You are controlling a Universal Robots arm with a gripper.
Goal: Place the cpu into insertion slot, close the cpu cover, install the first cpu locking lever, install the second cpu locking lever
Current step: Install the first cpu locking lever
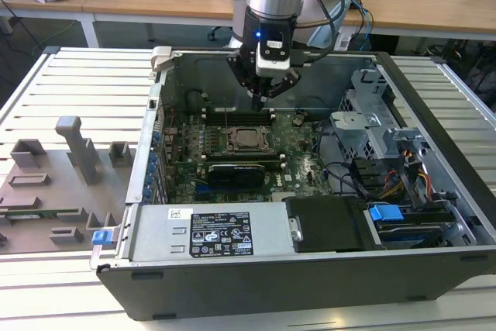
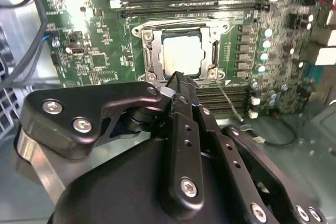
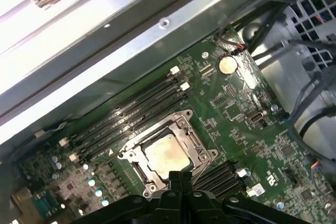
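Note:
The cpu (image 1: 248,139) lies flat in its socket on the green motherboard, silver top up, seen in both wrist views (image 2: 182,53) (image 3: 165,155). The cpu cover (image 2: 214,45) lies down around it as a silver frame (image 3: 193,141). A thin wire lever (image 2: 230,100) slants away from one corner of the socket. My gripper (image 1: 257,101) hangs a little above the board just behind the socket, its black fingers pressed together with nothing between them. Its tip (image 2: 176,77) (image 3: 179,176) sits over the socket's edge in both wrist views.
The open computer case's walls (image 1: 147,125) ring the board. Memory slots (image 1: 236,118) run behind the socket and a long black card (image 1: 240,170) lies in front. A drive cage and cables (image 1: 380,153) crowd the exterior view's right. Grey fixtures (image 1: 77,149) stand outside on the table.

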